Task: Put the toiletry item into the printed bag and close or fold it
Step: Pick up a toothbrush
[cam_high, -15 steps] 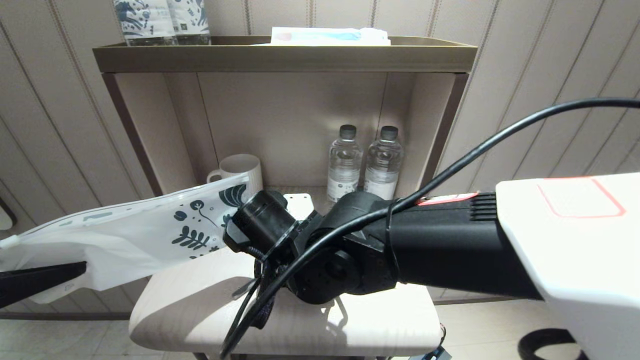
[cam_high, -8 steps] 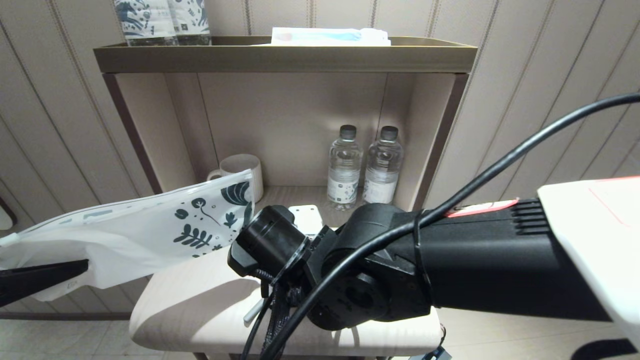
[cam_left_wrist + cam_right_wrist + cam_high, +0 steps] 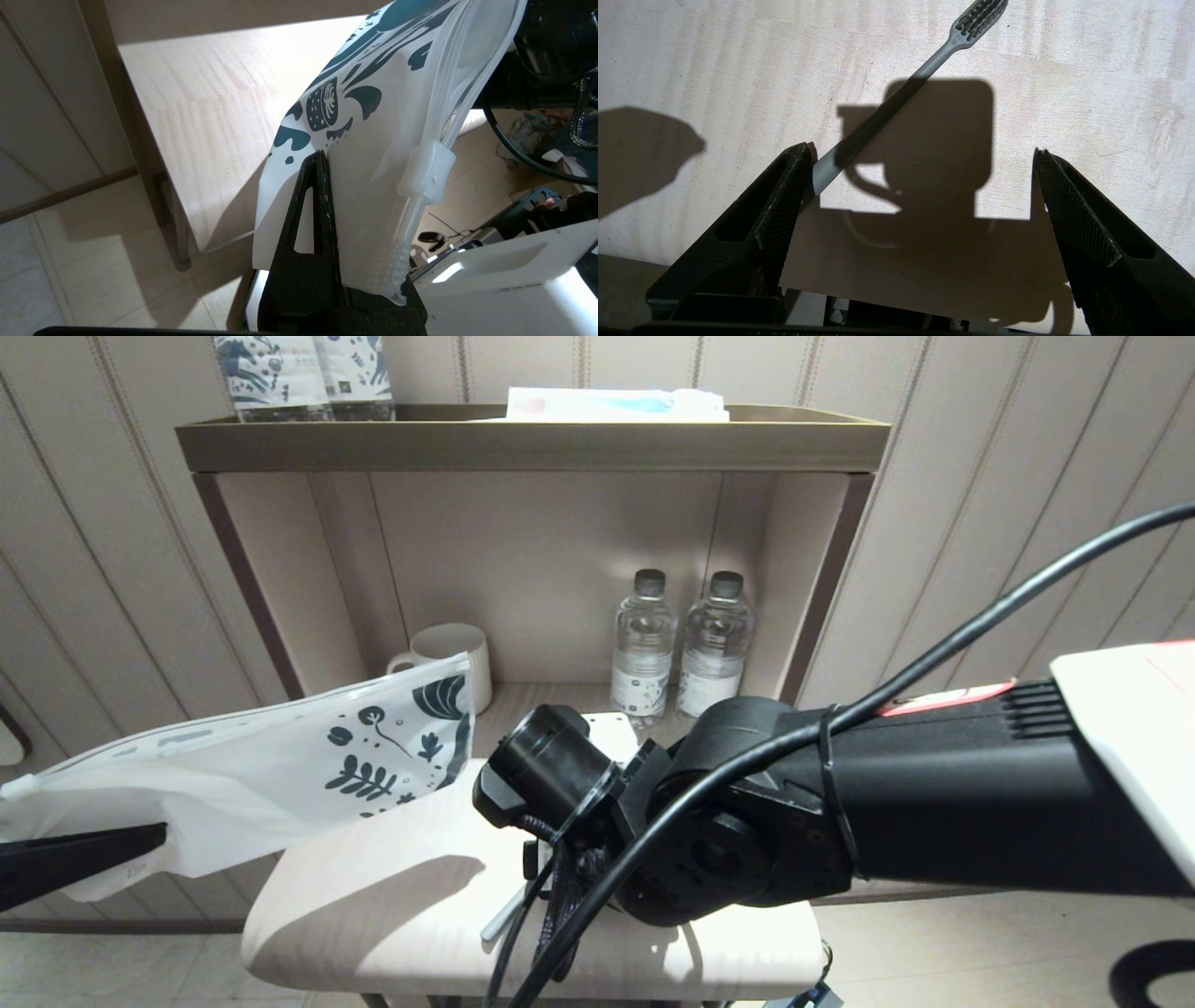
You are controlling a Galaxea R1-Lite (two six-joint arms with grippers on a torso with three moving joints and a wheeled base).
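**Bag held aloft at the left, toothbrush lying on the tabletop under the right gripper**

The tabletop (image 3: 392, 905) is taken as the landmark. Past its left edge and above it, the left gripper (image 3: 322, 161) is seen with its jaws pressed together on the plain end of the printed bag (image 3: 271, 770). The bag is held clear of the tabletop, stretched sideways, its leaf-printed end reaching over the tabletop's left rear corner. In the left wrist view a white zip slider (image 3: 427, 170) is seen on the strip along the bag's edge.

Behind the tabletop's left rear, a white mug (image 3: 448, 649) is seen in the shelf recess, partly hidden by the bag. Lying flat on the tabletop near its front middle is the toothbrush (image 3: 896, 98), outside the bag; in the head view only its pale handle end shows below the right arm. Over it the right gripper (image 3: 920, 186) is held, jaws spread wide and nothing between them; one jaw's tip is seen just beside the handle end, though contact cannot be told. The gripper's shadow falls across the handle.

Behind the tabletop's right rear, two water bottles (image 3: 677, 649) stand side by side in the recess.
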